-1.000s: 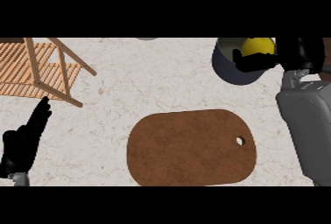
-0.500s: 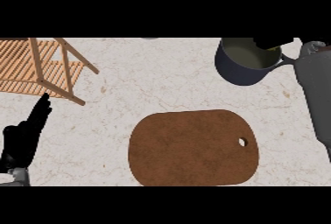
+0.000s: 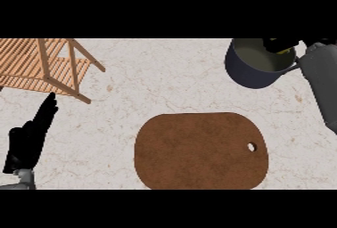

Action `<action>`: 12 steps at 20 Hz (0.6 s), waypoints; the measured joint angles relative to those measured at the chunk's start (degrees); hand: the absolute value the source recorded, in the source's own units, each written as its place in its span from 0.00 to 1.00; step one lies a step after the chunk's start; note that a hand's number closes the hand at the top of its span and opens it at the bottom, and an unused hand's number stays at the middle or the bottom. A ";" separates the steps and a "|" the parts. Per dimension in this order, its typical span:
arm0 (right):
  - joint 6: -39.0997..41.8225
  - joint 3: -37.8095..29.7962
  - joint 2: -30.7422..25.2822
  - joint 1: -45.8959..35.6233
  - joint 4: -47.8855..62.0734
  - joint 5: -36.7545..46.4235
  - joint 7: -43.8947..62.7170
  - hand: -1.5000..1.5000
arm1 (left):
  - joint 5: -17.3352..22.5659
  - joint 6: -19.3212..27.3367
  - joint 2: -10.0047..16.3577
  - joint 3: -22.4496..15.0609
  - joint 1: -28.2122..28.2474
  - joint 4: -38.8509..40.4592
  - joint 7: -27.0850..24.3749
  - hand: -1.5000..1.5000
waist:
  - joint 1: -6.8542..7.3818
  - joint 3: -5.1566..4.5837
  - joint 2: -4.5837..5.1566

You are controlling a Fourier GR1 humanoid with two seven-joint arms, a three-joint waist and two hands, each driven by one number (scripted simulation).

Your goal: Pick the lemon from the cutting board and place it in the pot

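Head view: I read the pot at 1 o'clock. A sliver of the lemon shows over its rim, against the right hand; I cannot tell whether that hand grips it. The left hand rests at 8 o'clock, fingers straight. The cutting board lies at 6 o'clock.

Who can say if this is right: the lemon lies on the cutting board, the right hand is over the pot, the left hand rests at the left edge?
No. The head view shows the cutting board bare; the lemon is a speck of yellow by the right hand, over the pot. The left hand does rest at the left edge.
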 measured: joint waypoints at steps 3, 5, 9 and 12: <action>-0.29 -2.28 -0.13 -2.02 5.00 -1.53 -1.60 0.00 | -0.40 0.04 -0.44 -0.64 -0.69 -0.12 0.28 0.50 | 0.65 0.04 0.36; -0.35 -3.83 -0.08 -2.48 7.74 -2.77 -2.87 0.00 | -0.42 0.18 -0.59 -0.60 -1.47 -0.03 0.67 0.50 | 0.78 0.06 0.48; 0.59 -6.90 -0.02 -3.84 11.60 -5.52 -5.32 0.00 | -0.43 -0.20 -0.28 -0.29 -1.82 0.84 0.10 0.50 | 1.31 0.09 0.74; 0.54 -8.68 -0.18 -4.07 13.40 -7.10 -8.15 0.00 | -0.09 -0.61 -0.25 -0.03 -2.26 1.62 -0.85 0.50 | 1.54 0.11 0.91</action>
